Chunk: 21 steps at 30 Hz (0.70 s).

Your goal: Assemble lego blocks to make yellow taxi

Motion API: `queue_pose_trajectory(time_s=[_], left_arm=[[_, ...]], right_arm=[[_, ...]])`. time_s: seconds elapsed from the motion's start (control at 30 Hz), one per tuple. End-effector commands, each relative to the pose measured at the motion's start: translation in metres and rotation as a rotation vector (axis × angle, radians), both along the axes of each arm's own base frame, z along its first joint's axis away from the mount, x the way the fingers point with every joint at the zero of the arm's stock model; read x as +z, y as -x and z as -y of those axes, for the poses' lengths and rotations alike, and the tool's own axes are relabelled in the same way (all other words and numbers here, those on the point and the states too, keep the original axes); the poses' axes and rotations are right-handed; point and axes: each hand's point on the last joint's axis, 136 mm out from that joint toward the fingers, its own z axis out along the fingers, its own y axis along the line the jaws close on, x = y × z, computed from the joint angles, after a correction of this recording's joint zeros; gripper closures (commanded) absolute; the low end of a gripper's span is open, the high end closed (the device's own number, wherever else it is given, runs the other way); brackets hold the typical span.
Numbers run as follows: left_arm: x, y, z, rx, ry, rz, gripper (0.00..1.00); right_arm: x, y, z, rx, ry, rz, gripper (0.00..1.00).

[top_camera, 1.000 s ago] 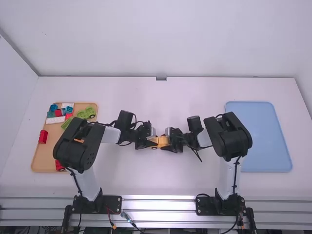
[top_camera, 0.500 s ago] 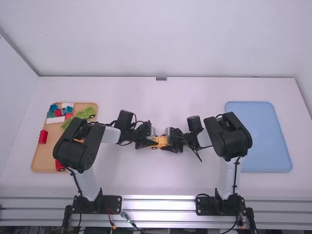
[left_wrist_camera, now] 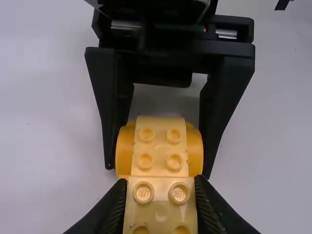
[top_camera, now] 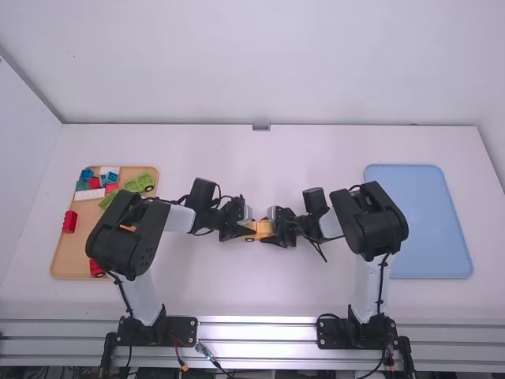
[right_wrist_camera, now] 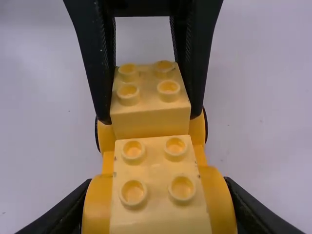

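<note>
1. A small yellow toy car (top_camera: 257, 230) made of building blocks is near the middle of the white table (top_camera: 260, 158), between two robot grippers.
2. Its body is deep yellow, with rounded sides and dark wheels. Along its top are paler yellow blocks with round studs: a raised block (right_wrist_camera: 151, 102) at the end toward the left arm, and a lower studded section (right_wrist_camera: 158, 180) toward the right arm.
3. The left gripper (top_camera: 248, 230) is pinching the raised block, one black finger against each side. I cannot tell whether that block is pressed fully down.
4. The right gripper (top_camera: 272, 234) faces it from the opposite end, its jaws closed around the rounded sides of the car's body.
5. At the left side of the table is a tan tray (top_camera: 63, 259), partly hidden by the left arm. In it are a red brick (top_camera: 69, 221), white brick (top_camera: 89, 194), blue block (top_camera: 86, 174) and green piece (top_camera: 140, 183), among other pieces. A red wheeled piece (top_camera: 95, 268) is at the tray's near end.
6. At the right side, partly behind the right arm, is a flat light-blue tray (top_camera: 430, 229).
</note>
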Motion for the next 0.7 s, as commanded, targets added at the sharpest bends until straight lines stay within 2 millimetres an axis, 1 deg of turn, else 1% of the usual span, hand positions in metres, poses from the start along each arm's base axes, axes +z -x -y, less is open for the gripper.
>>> queue_pose_trajectory(time_s=[0.0, 0.13, 0.33, 0.53, 0.67], left_arm=[[0.012, 0.005, 0.007, -0.029, 0.041, 0.000, 0.69], [0.004, 0.000, 0.009, 0.012, 0.015, -0.023, 0.69], [0.005, 0.005, 0.014, -0.013, 0.037, -0.039, 0.69], [0.002, 0.008, 0.013, -0.011, 0.028, -0.059, 0.68], [-0.005, 0.004, 0.008, 0.002, -0.020, -0.026, 0.69]], right_arm=[[-0.003, -0.003, 0.002, -0.014, 0.007, -0.010, 0.60], [-0.003, -0.003, 0.002, -0.014, 0.007, -0.009, 0.60], [-0.003, -0.003, 0.002, -0.015, 0.007, -0.010, 0.60], [-0.003, -0.002, 0.002, -0.014, 0.007, -0.010, 0.60], [-0.003, -0.002, 0.002, -0.014, 0.007, -0.011, 0.60]])
